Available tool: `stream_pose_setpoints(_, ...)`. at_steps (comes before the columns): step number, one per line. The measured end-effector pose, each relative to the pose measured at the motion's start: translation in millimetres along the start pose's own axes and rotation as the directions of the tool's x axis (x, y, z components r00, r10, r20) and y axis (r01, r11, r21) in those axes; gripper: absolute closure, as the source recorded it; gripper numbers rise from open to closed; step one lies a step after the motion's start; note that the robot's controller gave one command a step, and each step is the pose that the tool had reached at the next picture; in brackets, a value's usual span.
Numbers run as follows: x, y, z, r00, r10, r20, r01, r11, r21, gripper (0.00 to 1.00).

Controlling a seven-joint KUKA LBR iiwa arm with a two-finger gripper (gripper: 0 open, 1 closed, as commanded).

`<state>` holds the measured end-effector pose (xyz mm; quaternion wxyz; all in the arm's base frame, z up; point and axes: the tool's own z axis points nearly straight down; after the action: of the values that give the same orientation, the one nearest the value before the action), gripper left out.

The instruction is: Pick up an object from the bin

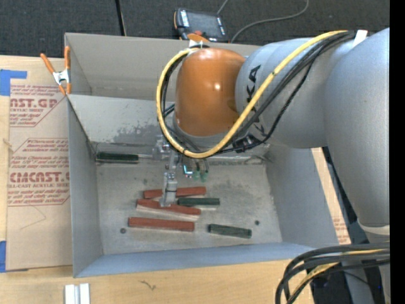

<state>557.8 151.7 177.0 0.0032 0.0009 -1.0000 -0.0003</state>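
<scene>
Several red sticks and green sticks lie flat around the hand, aimed straight down at one red stick, seemingly for a top grasp, its opening impossible to tell.

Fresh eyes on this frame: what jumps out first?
The orange wrist cover dominates, hanging over the middle of the grey bin. Under it the gripper is down among a cluster of red-brown sticks at the floor's centre. Dark green sticks lie beside them, and a lone green stick sits near the back-left corner.
</scene>
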Motion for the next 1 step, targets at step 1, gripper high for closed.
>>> stream_pose_setpoints(1,6.5,-23.0,109.2,0.962,-0.273,0.003,0.273,0.962,0.001,0.00)
